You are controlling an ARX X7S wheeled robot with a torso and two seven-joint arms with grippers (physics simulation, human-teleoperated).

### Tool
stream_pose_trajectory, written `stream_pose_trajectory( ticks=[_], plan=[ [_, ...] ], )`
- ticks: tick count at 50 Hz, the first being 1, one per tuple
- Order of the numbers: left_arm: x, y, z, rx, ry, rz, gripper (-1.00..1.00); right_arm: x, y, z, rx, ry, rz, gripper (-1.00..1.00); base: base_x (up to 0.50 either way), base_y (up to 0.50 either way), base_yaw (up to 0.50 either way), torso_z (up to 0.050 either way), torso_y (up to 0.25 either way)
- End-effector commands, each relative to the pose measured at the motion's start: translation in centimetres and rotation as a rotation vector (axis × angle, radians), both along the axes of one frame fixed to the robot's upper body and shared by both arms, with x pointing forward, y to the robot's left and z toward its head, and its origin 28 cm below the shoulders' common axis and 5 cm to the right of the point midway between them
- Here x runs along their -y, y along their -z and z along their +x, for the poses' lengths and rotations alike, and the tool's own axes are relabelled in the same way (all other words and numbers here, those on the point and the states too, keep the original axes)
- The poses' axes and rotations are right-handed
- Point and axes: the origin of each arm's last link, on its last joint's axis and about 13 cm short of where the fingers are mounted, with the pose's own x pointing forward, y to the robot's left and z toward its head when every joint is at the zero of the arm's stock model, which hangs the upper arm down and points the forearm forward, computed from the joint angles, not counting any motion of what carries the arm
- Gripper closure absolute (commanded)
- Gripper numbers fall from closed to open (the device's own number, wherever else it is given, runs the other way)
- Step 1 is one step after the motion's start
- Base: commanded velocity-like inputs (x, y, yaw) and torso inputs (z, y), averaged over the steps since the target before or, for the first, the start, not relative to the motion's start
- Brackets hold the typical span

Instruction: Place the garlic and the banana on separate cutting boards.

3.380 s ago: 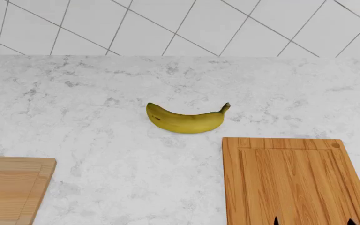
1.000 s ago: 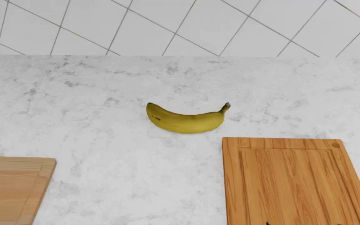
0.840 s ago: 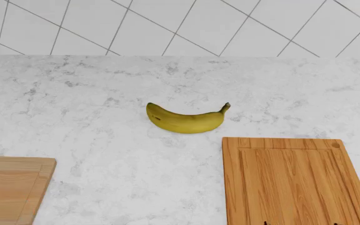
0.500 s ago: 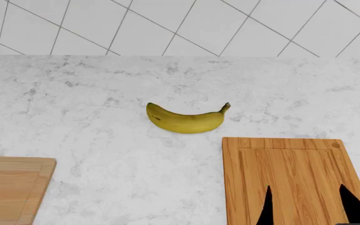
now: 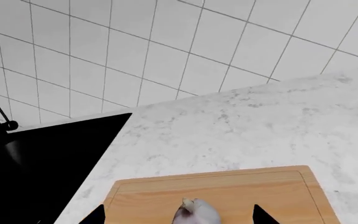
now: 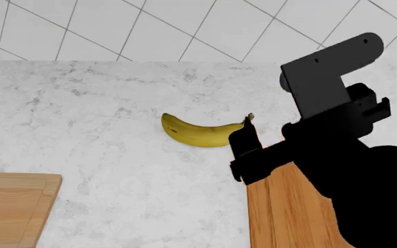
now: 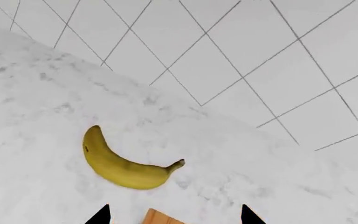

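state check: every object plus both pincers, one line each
garlic: resting on the pale cutting board, between the left fingertips, not gripped
pale cutting board: flat on the counter, holding the garlic
banana: lying on the marble counter, off both boards
orange-brown cutting board: flat, partly hidden by the right arm
left pincer: open
right pincer: open, near the banana, holding nothing

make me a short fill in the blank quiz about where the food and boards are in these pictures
1. The curved yellow banana lies on the white marble ____.
2. The small whitish garlic bulb rests on the ____ tan wooden cutting board.
3. The black right gripper hovers above the darker orange-brown board's far edge with jaws ____.

Missing words: counter; pale; open
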Motion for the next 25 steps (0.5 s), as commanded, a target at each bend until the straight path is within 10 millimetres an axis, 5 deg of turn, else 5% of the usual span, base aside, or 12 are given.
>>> stream_pose_trajectory(
  ticks=[1,16,25],
  plan=[
    [0.2,-0.4,-0.9,0.030,0.006,-0.040,-1.00,-1.2,-3.3,6.1,-0.203,-0.137,-0.155,-1.00,0.00,0.00,0.00,0.000,0.000],
    [0.0,0.0,-0.7,0.019,-0.046,0.015,-1.00,-3.6,-3.1,13.8,-0.329,-0.305,-0.304,-1.00,0.00,0.00,0.00,0.000,0.000],
    [-0.7,-0.5,-0.8,0.030,-0.094,0.007,-1.00,-4.8,-2.2,14.2,-0.370,-0.365,-0.362,-1.00,0.00,0.00,0.00,0.000,0.000]
  ],
)
